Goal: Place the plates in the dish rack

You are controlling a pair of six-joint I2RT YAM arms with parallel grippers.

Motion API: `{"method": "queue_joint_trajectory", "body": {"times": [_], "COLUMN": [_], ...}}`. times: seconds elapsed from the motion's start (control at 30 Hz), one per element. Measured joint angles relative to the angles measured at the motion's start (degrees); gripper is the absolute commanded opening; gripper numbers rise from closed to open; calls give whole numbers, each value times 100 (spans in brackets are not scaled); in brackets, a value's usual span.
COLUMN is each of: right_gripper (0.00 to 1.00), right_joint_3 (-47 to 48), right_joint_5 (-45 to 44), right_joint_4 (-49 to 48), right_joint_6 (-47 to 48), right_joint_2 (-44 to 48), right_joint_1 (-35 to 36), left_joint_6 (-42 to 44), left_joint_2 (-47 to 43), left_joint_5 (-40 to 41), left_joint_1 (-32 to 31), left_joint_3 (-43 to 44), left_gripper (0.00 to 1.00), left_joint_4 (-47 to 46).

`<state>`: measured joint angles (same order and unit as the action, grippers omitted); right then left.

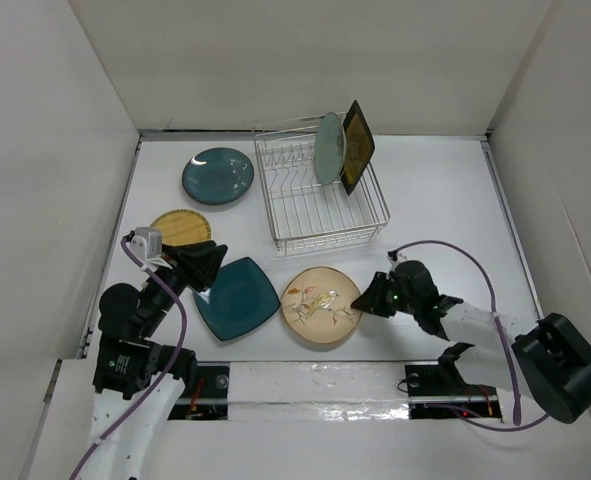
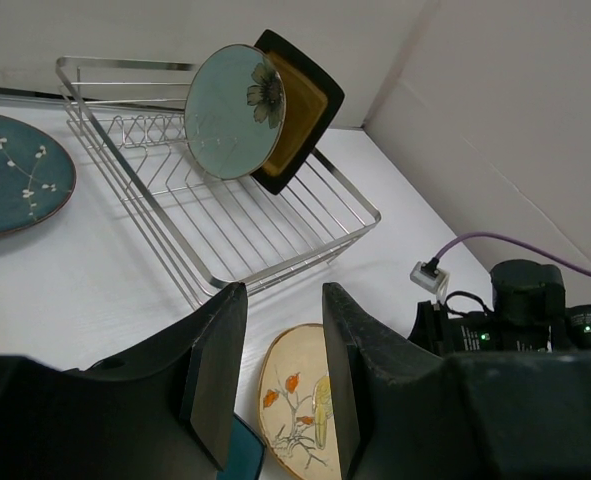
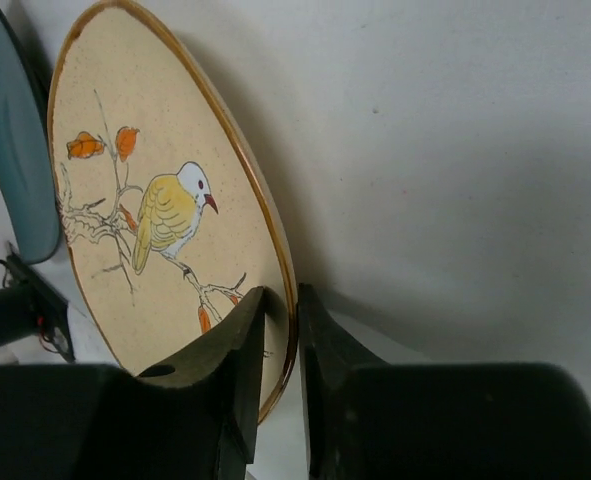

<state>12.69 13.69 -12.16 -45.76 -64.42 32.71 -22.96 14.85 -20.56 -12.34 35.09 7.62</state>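
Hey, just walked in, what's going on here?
Plates are being loaded into the dish rack. The pale green plate and the amber square plate stand in it. The right gripper has its jaws closed on the rim of the beige bird plate. The left gripper hovers open over the teal square plate. The teal round plate and the yellow plate lie on the table.

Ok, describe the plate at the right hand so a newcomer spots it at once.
Start at the wire dish rack at the back; in front of it lies a round beige plate, its right rim pinched by the right hand. Only it carries a painted yellow bird; the squarish teal plate beside it is plain.
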Motion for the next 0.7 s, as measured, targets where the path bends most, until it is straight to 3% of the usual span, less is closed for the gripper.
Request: {"method": "queue_joint_trajectory", "body": {"times": [0.1,0.13,0.3,0.5,0.6,0.7], "right_gripper": [1,0,0,0,0,0], "right_joint_3": [-44,-55,-46,791,1851,2769], "right_joint_5": [103,142,-157,-1095,-1248,-1287], "right_joint_4": [-212,-229,544,3150,3886,3871], "right_joint_6": [-170,-249,-238,249,564,785], "right_joint_2": [-83,-22,1172,3204,3206,2870], "right_joint_1": [-96,-116,-98,105,243,431], "left_joint_6": [0,0,0,0,0,0], "left_joint_2": [-20,-20,-28,-24,-24,-24], "left_joint_5": [-2,-2,-4,-20,-22,-20], "left_joint_1": [0,0,0,4,7,7], "left_joint_3": [0,0,0,0,0,0], "left_gripper": [33,33,33,33,33,33], "left_joint_4": [-2,-2,-4,-2,-2,-2]}}
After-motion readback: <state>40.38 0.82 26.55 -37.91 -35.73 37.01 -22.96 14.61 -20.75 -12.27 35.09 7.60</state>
